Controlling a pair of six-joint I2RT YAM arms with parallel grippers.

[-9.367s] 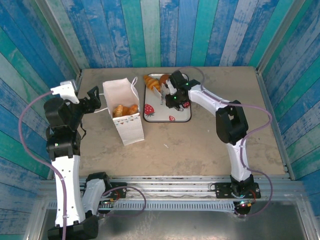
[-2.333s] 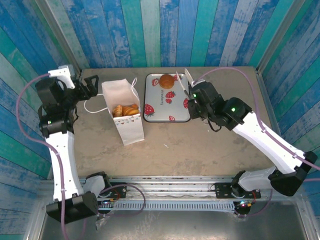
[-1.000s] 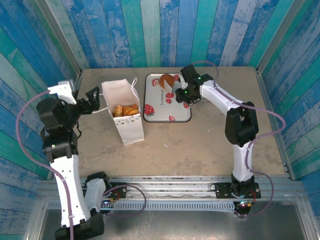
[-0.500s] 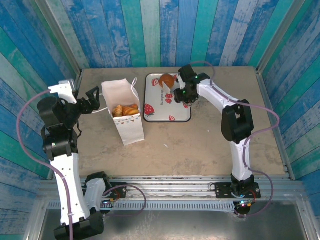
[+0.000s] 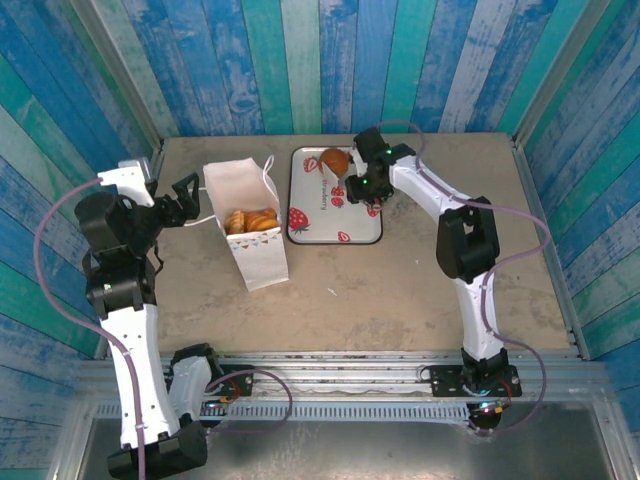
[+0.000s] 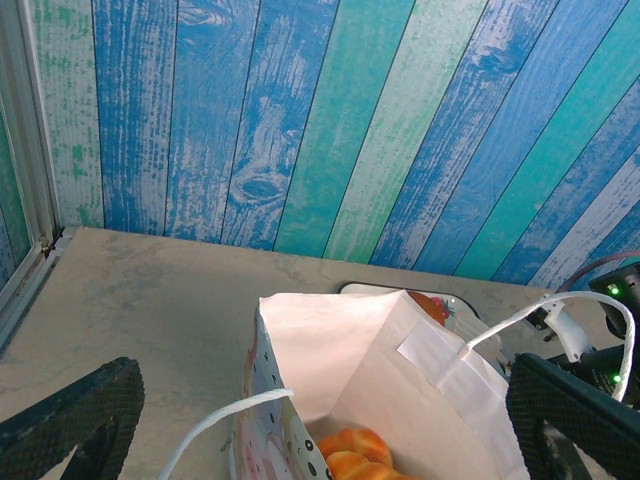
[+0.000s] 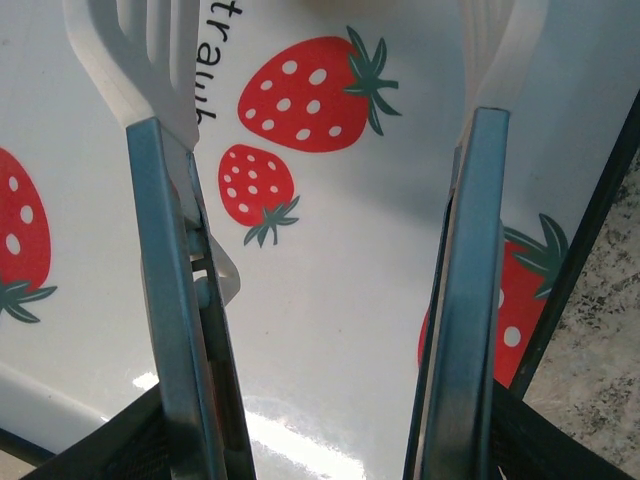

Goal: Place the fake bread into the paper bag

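Observation:
The white paper bag [image 5: 262,262] stands open left of centre, with several golden pieces of fake bread [image 5: 250,219] inside it. In the left wrist view the same bag [image 6: 420,370] shows orange pastries [image 6: 365,455] at its bottom. One round brown bun [image 5: 334,160] lies at the far end of the strawberry-print tray [image 5: 330,222]. My right gripper [image 5: 350,180] hovers low over the tray just right of the bun, holding white-tipped tongs open with nothing between them [image 7: 315,60]. My left gripper [image 5: 185,198] stands wide open beside the bag's left side, near its cord handle [image 5: 190,216].
Blue and teal plank walls close in the table on three sides. A metal rail runs along the near edge [image 5: 350,385]. Bare tabletop [image 5: 400,290] lies in front of the tray and the bag.
My right gripper has edged a little left over the tray toward the bun. The left arm and the bag have stayed still.

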